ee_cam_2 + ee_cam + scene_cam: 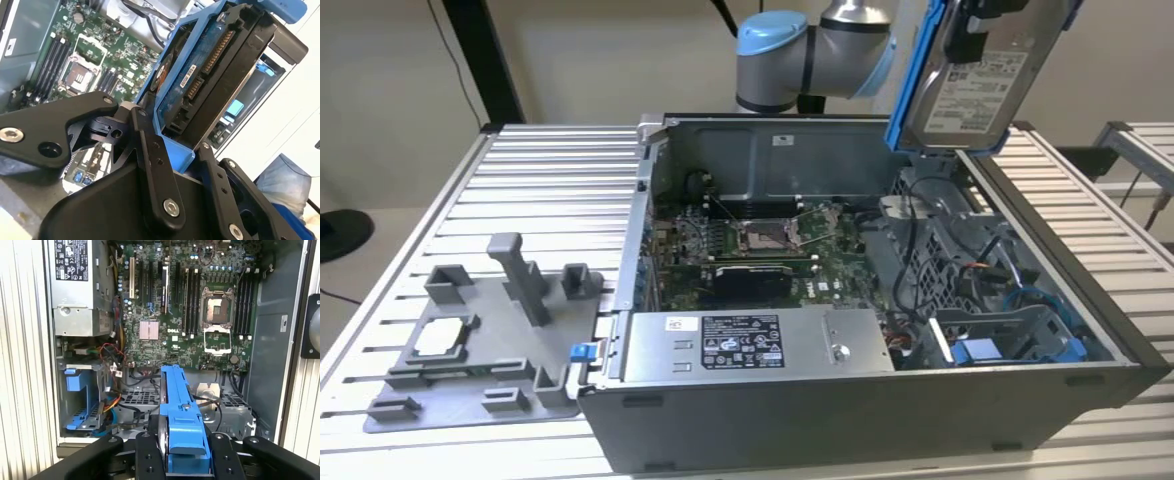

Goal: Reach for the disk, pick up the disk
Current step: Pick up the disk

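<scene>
fingers [186, 452] clamp the flat silver hard disk in its bright blue plastic bracket [977, 80] above the open grey computer case [854, 400]; a loose grip could drop it.

Legible print: DELL on the motherboard. White label on disk [971, 95] in claw [175, 142]; black-and-white label on PSU [740, 342], well below claw.

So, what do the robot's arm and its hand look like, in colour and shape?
In the exterior view the arm is rounded silver-grey metal with a light blue cap on the joint. In both wrist views the hand is matte black: flat linkage bars joined by silver round-headed screws, with broad black plates to either side. A dark cable by the arm's blue cap can be made out.
</scene>
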Controlling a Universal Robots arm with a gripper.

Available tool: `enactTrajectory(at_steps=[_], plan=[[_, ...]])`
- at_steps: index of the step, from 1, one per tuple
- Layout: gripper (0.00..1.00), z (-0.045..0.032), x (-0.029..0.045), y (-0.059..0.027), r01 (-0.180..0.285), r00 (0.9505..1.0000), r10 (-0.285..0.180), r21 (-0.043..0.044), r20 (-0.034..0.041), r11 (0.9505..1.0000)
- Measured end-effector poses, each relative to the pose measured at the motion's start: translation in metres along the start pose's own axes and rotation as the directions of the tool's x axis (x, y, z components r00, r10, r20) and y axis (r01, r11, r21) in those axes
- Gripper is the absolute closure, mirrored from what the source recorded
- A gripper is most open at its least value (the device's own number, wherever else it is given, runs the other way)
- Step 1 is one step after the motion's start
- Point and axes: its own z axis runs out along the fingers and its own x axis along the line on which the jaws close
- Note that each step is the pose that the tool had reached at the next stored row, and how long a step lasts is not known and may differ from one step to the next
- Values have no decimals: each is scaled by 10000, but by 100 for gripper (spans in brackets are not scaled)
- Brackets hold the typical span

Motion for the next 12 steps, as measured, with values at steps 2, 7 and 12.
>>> enactTrajectory(at_steps=[2,7,12], plan=[[100,-1,22,0,1,10000,-1,0,-1,10000],[100,-2,101,-2,1,10000,-1,0,-1,10000],[100,-3,205,-6,1,10000,-1,0,0,10000]])
